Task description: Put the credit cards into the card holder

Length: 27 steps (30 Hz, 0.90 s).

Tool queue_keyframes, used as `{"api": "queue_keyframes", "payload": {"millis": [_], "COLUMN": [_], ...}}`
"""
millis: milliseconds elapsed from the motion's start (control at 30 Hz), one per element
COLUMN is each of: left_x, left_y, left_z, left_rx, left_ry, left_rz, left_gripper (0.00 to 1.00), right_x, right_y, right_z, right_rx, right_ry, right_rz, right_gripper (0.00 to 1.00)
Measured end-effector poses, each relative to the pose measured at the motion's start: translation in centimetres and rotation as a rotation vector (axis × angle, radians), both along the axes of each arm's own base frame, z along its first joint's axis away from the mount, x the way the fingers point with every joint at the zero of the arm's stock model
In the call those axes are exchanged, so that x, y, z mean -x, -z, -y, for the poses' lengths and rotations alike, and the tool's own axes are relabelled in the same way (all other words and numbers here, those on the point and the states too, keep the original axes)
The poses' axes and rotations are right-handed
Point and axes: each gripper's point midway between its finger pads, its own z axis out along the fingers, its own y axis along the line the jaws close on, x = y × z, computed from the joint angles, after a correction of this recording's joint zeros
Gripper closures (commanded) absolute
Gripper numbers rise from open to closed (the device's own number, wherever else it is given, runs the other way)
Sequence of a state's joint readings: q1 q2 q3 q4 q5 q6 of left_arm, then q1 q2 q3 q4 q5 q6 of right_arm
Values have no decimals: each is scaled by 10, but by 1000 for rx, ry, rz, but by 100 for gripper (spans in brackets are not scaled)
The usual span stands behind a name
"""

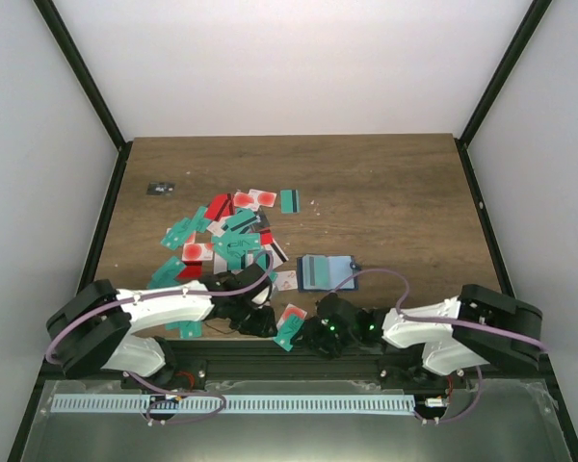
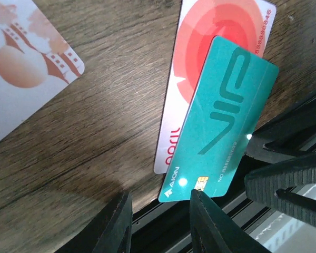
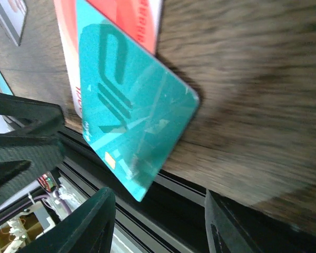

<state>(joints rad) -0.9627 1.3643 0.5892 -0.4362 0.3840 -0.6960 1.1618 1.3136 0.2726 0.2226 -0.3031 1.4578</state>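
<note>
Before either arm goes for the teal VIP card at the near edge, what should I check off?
1. Teal VIP card overhangs the table edge: ok.
2. Left gripper open: ok.
3. Right gripper open: ok.
4. Card lies alone: not ok, it rests on a red-white card.
5. Card holder lies open: ok.
6. Arms clear of each other: cannot tell, both crowd the card.
</note>
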Motion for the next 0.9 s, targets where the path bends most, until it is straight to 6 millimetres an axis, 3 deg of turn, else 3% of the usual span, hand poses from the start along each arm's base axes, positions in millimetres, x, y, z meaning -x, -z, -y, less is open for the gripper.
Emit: {"api": "queue_keyframes", "payload": {"millis": [333, 600, 767, 900], "left_x": [6, 11, 17, 20], "left_y": [5, 5, 5, 7], "left_z": [15, 21, 24, 22], "left_rx": [75, 135, 167, 162], "left_ry": [52, 52, 42, 31], "left_rz": [-44, -83, -114, -137], "left_gripper": [70, 73, 74, 74], "right_x": [-9, -10, -11, -11], "right_y": [0, 1, 2, 2], "right_z": [-22, -20, -18, -18], "right_rx": [-41, -69, -98, -109], "right_ry": [54, 99, 114, 118], "right_rz": [-16, -30, -29, -23], "right_gripper": [55, 62, 73, 87]}}
